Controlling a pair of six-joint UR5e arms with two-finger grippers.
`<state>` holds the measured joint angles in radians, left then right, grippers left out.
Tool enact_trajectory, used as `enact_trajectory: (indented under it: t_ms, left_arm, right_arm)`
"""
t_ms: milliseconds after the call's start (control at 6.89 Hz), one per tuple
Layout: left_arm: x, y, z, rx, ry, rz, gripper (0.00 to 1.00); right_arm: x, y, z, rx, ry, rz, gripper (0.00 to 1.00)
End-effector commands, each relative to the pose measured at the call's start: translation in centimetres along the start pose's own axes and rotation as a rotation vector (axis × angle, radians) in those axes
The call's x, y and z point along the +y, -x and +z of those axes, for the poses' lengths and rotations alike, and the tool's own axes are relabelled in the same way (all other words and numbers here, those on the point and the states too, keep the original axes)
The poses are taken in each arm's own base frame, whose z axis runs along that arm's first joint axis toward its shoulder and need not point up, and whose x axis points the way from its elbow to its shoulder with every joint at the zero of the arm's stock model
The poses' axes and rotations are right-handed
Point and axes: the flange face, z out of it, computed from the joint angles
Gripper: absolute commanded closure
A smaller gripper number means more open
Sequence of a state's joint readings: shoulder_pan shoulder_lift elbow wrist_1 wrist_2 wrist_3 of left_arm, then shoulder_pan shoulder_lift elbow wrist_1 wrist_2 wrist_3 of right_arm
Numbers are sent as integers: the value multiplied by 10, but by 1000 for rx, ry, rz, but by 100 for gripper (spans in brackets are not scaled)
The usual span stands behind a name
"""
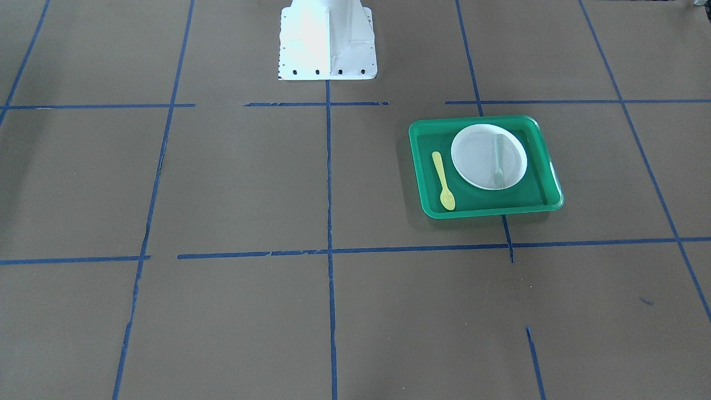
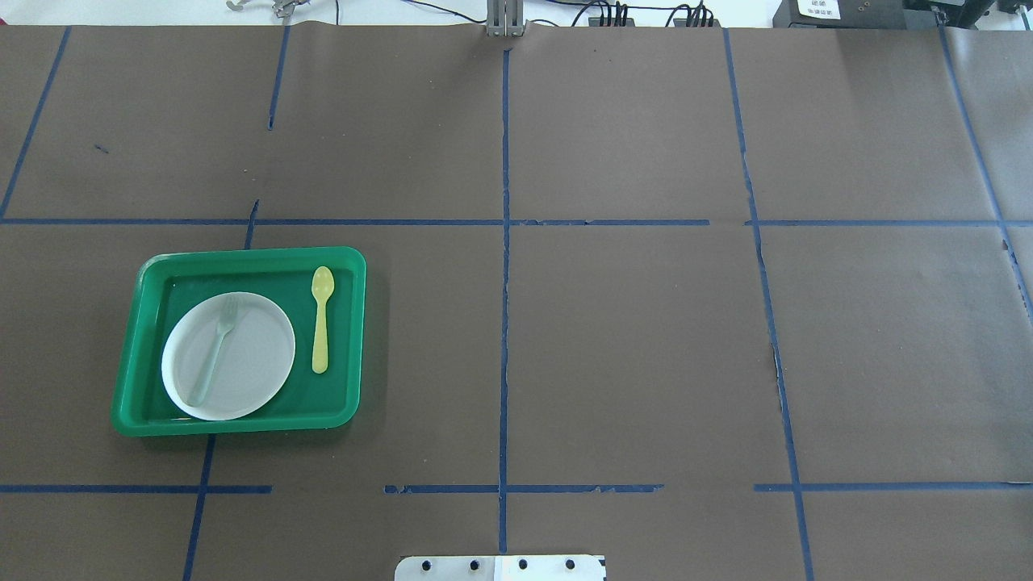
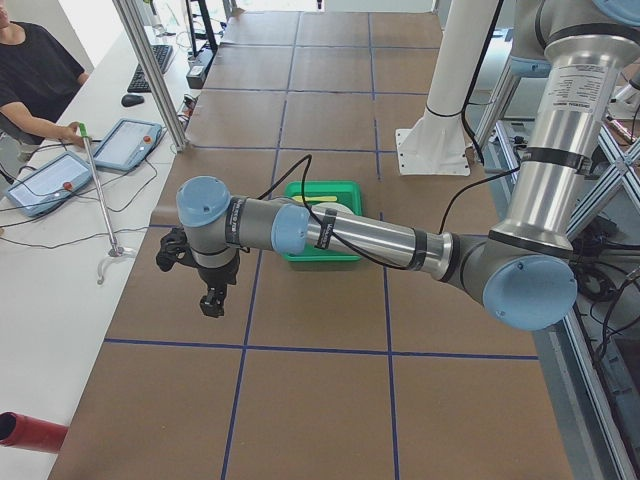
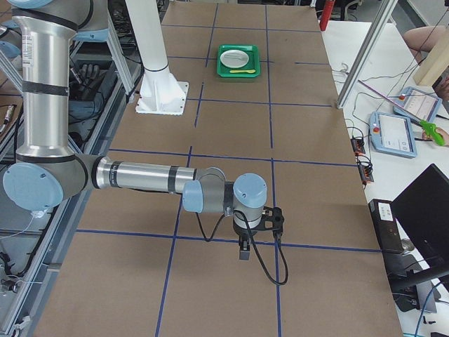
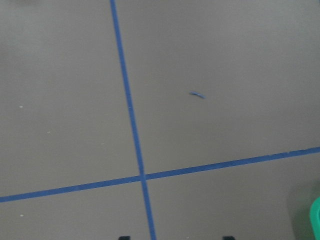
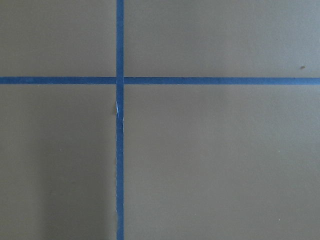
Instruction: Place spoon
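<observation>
The yellow spoon (image 1: 444, 180) lies flat on the floor of a green tray (image 1: 489, 212), beside a white plate (image 1: 475, 158); its bowl points away from the robot. It also shows in the overhead view (image 2: 321, 319). No gripper touches it. My left gripper (image 3: 211, 300) hangs over bare table well beyond the tray; in its wrist view two dark fingertips (image 5: 124, 237) sit far apart and empty. My right gripper (image 4: 243, 251) hangs over bare table at the other end; I cannot tell if it is open or shut.
A pale grey-green fork (image 2: 216, 349) lies on the plate (image 2: 254, 355) in the tray (image 2: 242, 256). The tray's corner shows at the left wrist view's right edge (image 5: 316, 220). Blue tape lines grid the brown table. The white robot base (image 1: 328, 41) stands at the near edge.
</observation>
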<state>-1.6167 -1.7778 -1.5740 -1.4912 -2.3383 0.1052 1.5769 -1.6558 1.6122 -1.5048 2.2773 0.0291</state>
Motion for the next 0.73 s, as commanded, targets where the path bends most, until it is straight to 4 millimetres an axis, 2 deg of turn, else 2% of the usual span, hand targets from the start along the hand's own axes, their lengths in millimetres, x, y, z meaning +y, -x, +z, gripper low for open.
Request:
enact_trajectory:
  t_ms: [0, 145, 435, 581]
  left_arm:
    - [29, 1, 1, 5, -28, 23, 0]
    - [34, 9, 13, 5, -22, 21, 0]
    - [50, 18, 20, 4, 0, 2, 0]
    - [50, 19, 22, 4, 4, -3, 0]
  right_arm:
    - [1, -1, 1, -1, 2, 2, 0]
    - [0, 0, 0, -1, 0, 0, 0]
    - [0, 0, 0, 1, 0, 0, 0]
    - [1, -1, 1, -1, 2, 2, 0]
